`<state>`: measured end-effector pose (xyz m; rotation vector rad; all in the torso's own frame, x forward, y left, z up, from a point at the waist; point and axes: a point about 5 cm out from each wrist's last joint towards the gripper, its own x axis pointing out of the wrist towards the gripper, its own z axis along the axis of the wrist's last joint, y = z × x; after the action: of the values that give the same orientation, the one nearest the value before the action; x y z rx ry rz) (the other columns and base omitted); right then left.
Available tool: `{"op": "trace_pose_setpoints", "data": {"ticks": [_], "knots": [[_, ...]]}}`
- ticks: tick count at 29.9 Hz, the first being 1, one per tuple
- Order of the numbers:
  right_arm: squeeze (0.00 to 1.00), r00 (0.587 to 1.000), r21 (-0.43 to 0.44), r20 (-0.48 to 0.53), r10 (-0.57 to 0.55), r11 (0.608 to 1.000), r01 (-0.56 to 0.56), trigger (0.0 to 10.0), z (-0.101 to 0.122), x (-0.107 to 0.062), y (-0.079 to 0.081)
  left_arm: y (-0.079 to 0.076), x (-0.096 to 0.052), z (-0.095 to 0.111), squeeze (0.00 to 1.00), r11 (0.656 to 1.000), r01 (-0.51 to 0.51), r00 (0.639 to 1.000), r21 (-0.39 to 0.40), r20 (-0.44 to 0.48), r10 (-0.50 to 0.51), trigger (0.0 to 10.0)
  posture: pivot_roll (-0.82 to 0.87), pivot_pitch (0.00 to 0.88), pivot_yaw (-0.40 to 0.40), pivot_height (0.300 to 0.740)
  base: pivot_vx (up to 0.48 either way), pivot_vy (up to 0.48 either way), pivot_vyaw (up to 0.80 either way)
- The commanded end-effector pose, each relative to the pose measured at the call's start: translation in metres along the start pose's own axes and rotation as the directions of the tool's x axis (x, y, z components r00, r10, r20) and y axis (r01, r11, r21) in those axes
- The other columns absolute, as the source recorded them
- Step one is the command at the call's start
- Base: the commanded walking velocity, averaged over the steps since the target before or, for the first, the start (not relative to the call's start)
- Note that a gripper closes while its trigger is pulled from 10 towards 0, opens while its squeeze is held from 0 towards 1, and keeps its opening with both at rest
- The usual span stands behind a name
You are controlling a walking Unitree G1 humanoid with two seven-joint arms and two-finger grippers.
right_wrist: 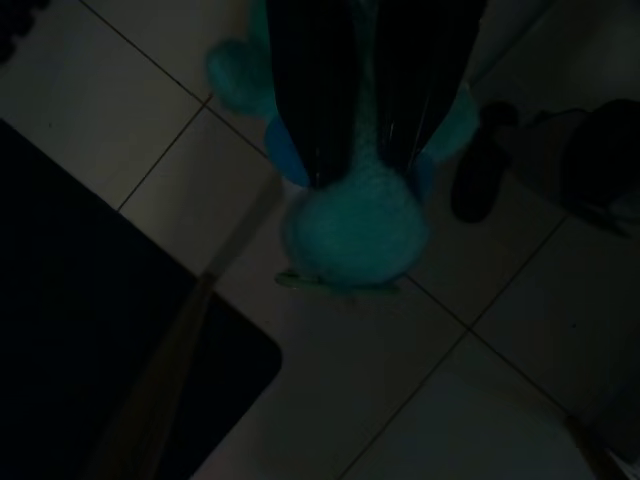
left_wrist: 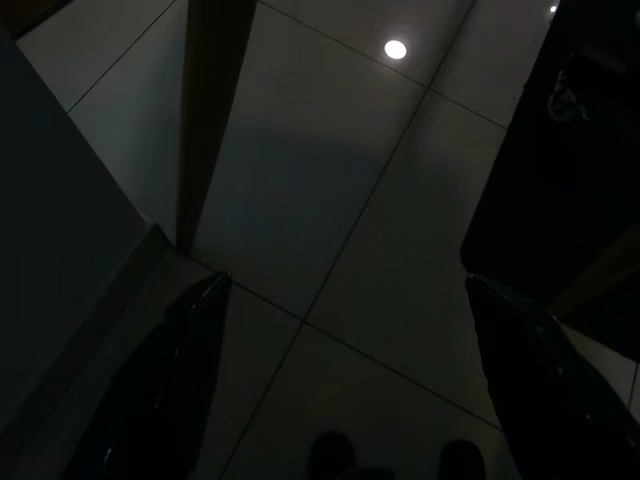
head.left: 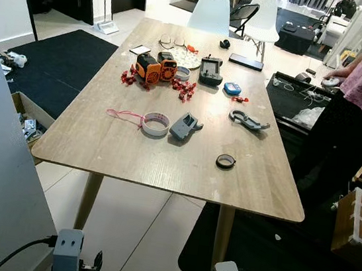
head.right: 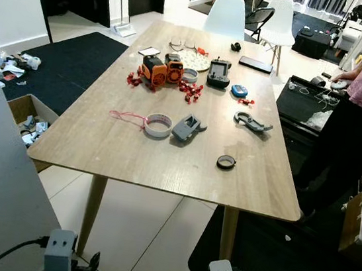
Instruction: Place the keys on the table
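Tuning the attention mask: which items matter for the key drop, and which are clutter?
Job: teal fluffy keychain, right gripper shut on it, table.
Lying about: orange gadgets, tape roll, black ring, phone, white chairs.

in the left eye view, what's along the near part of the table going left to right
Pink cord → white tape roll → grey gadget → black ring. Farther back on the right lies a grey carabiner-like clip.
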<state>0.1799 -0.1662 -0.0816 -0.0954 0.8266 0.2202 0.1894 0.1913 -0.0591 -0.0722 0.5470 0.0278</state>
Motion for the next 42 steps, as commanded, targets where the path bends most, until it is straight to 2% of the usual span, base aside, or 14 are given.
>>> {"op": "trace_pose_setpoints", "data": {"ticks": [1, 7, 9, 16, 18, 20, 22, 23, 27, 28, 31, 34, 39, 42], "knots": [[0.0, 0.998, 0.018, -0.028, -0.058, 0.998, 0.058, 10.0, -0.007, -0.003, -0.008, -0.001, -0.003, -0.006, 0.0, 1.0, 0.003, 1.0, -0.006, -0.012, -0.003, 10.0, 0.06, 0.051, -0.06, 0.74, 0.0, 0.0, 0.0], [0.0, 0.932, -0.006, -0.046, -0.361, 0.933, 0.361, 10.0, -0.014, -0.017, -0.056, 0.0, -0.004, -0.006, 0.0, 1.0, 0.002, 1.0, -0.004, -0.01, -0.002, 10.0, 0.06, 0.047, -0.056, 0.74, 0.0, 0.0, 0.0], [0.0, 0.834, 0.068, 0.002, -0.552, 0.832, 0.551, 10.0, -0.008, -0.034, -0.097, 0.001, -0.004, -0.005, 0.0, 1.0, 0.003, 1.0, -0.002, -0.007, -0.003, 10.0, 0.06, 0.043, -0.054, 0.74, 0.0, 0.0, 0.0], [0.0, 0.69, 0.177, 0.116, -0.715, 0.698, 0.694, 10.0, 0.022, -0.056, -0.149, 0.001, -0.004, -0.005, 0.0, 1.0, 0.006, 1.0, 0.002, -0.005, -0.006, 10.0, 0.06, 0.04, -0.049, 0.74, 0.0, 0.0, 0.0], [0.0, 0.69, 0.177, 0.116, -0.715, 0.698, 0.694, 10.0, 0.022, -0.056, -0.149, 0.001, -0.004, -0.005, 0.0, 1.0, 0.006, 1.0, 0.002, -0.005, -0.006, 10.0, 0.06, 0.04, -0.049, 0.74, 0.0, 0.0, 0.0], [0.0, 0.541, 0.327, 0.299, -0.786, 0.617, 0.716, 10.0, 0.092, -0.075, -0.191, 0.002, -0.004, -0.004, 0.0, 1.0, 0.01, 1.0, 0.004, -0.002, -0.01, 10.0, 0.05, 0.04, -0.041, 0.74, 0.0, 0.0, 0.0], [0.0, 0.541, 0.327, 0.299, -0.786, 0.617, 0.716, 10.0, 0.092, -0.075, -0.191, 0.002, -0.004, -0.004, 0.0, 1.0, 0.01, 1.0, 0.004, -0.002, -0.01, 10.0, 0.05, 0.04, -0.041, 0.74, 0.0, 0.0, 0.0], [0.0, 0.456, 0.413, 0.435, -0.776, 0.623, 0.665, 10.0, 0.155, -0.087, -0.206, 0.002, -0.003, -0.002, 0.0, 1.0, 0.014, 1.0, 0.006, 0.003, -0.014, 10.0, 0.05, 0.042, -0.042, 0.74, 0.0, 0.0, 0.0], [0.0, 0.447, 0.437, 0.518, -0.73, 0.674, 0.595, 10.0, 0.191, -0.088, -0.202, 0.003, -0.002, -0.001, 0.0, 1.0, 0.014, 1.0, 0.006, 0.005, -0.014, 10.0, 0.05, 0.043, -0.042, 0.74, 0.0, 0.0, 0.0], [0.0, 0.505, 0.379, 0.65, -0.567, 0.819, 0.431, 10.0, 0.243, -0.077, -0.173, 0.004, -0.003, -0.001, 0.0, 1.0, 0.009, 1.0, 0.004, 0.008, -0.01, 10.0, 0.06, 0.043, -0.048, 0.74, 0.0, 0.0, 0.0], [0.0, 0.534, 0.325, 0.695, -0.482, 0.873, 0.364, 10.0, 0.261, -0.072, -0.158, 0.004, -0.003, -0.001, 0.0, 1.0, 0.007, 1.0, 0.002, 0.009, -0.007, 10.0, 0.06, 0.044, -0.053, 0.74, 0.0, 0.0, 0.0], [0.0, 0.614, 0.101, 0.762, -0.205, 0.975, 0.2, 10.0, 0.296, -0.053, -0.101, 0.003, -0.003, -0.001, 0.0, 1.0, 0.0, 1.0, -0.006, 0.014, 0.001, 10.0, 0.06, 0.045, -0.058, 0.74, 0.0, 0.0, 0.0], [0.0, 0.652, -0.033, 0.757, -0.039, 0.995, 0.098, 10.0, 0.306, -0.041, -0.065, 0.003, -0.004, -0.002, 0.0, 1.0, -0.004, 1.0, -0.011, 0.017, 0.004, 10.0, 0.07, 0.047, -0.066, 0.74, 0.0, 0.0, 0.0], [0.0, 0.682, -0.198, 0.715, 0.154, 0.98, -0.014, 10.0, 0.308, -0.03, -0.025, 0.003, -0.005, -0.002, 0.0, 1.0, -0.005, 1.0, -0.018, 0.023, 0.005, 10.0, 0.07, 0.051, -0.068, 0.74, 0.0, 0.0, 0.0]]}}
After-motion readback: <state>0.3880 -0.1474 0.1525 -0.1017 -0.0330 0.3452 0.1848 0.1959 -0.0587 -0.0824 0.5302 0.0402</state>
